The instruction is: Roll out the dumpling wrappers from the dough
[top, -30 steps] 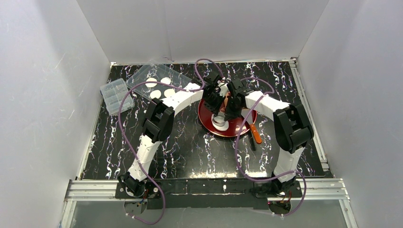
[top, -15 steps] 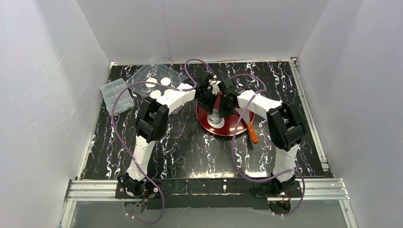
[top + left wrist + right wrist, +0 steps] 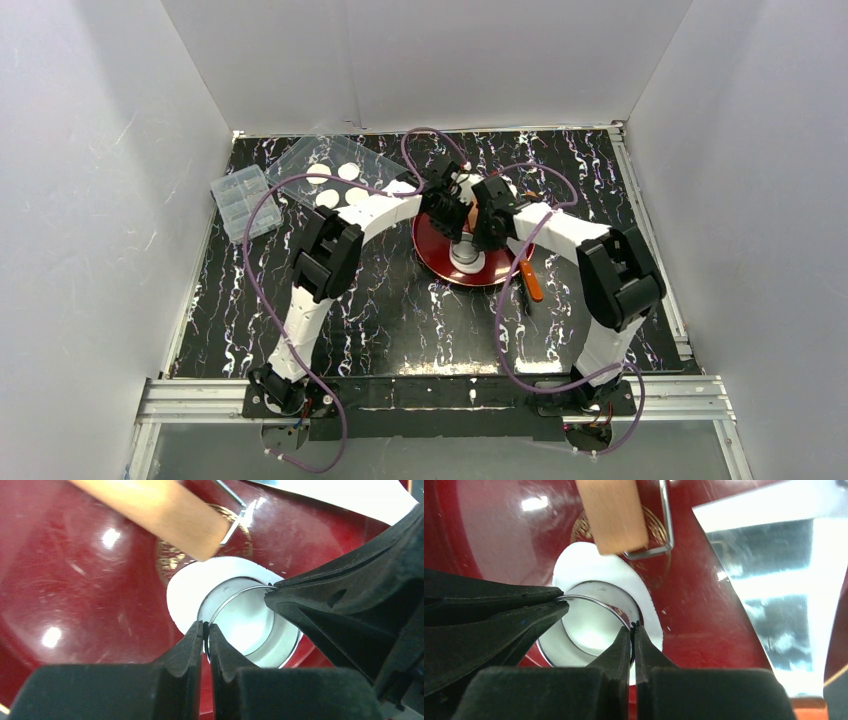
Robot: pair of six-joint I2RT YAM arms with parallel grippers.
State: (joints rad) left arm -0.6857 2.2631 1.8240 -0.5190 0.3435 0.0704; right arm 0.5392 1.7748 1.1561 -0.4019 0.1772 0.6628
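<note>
- At least four wrappers [image 3: 327,198] lie on the clear tray [image 3: 296,158] at the far left of the surface.
- The dough [image 3: 186,586] lies flattened on the red plate [image 3: 75,605] under the ring [image 3: 216,596], with the pin [image 3: 160,510] end at its edge.
- Your left hand [image 3: 205,632] is pinched narrow on the ring's rim, and your right hand [image 3: 634,632] pinches the opposite side.
- You look mid-cut: this disc must still be freed and moved to the tray, and the scrap needs rerolling.
</note>
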